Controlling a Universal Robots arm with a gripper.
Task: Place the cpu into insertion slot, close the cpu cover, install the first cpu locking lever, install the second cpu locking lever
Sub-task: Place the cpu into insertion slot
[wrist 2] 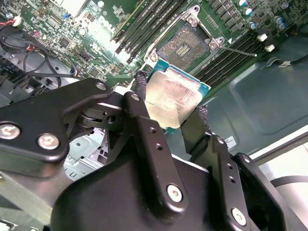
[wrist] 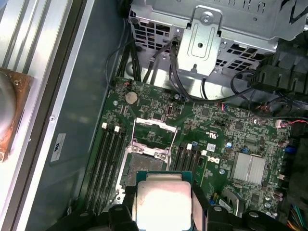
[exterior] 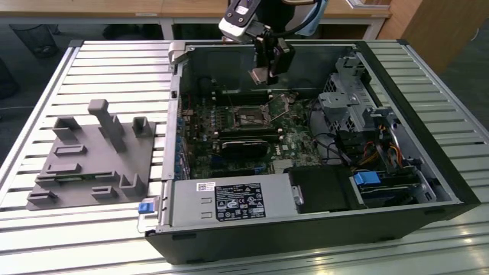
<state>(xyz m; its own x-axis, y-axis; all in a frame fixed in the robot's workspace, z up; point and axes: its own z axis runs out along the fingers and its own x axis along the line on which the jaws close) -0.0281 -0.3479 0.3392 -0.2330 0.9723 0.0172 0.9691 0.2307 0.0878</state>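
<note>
On the tabletop (exterior: 91, 69), a computer case (exterior: 306, 240) is laid open. The cpu (wrist 2: 175, 94) is gripped by the hand (wrist 2: 171, 103) above the insertion slot (wrist 2: 185, 44).

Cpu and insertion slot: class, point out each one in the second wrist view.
cpu (wrist 2: 174, 96), second wrist view, middle of its metal top.
insertion slot (wrist 2: 185, 44), second wrist view, its dark centre.

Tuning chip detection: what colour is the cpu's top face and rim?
The cpu: pale silver-beige metal top, teal-green rim; clearest in the second wrist view.
</note>
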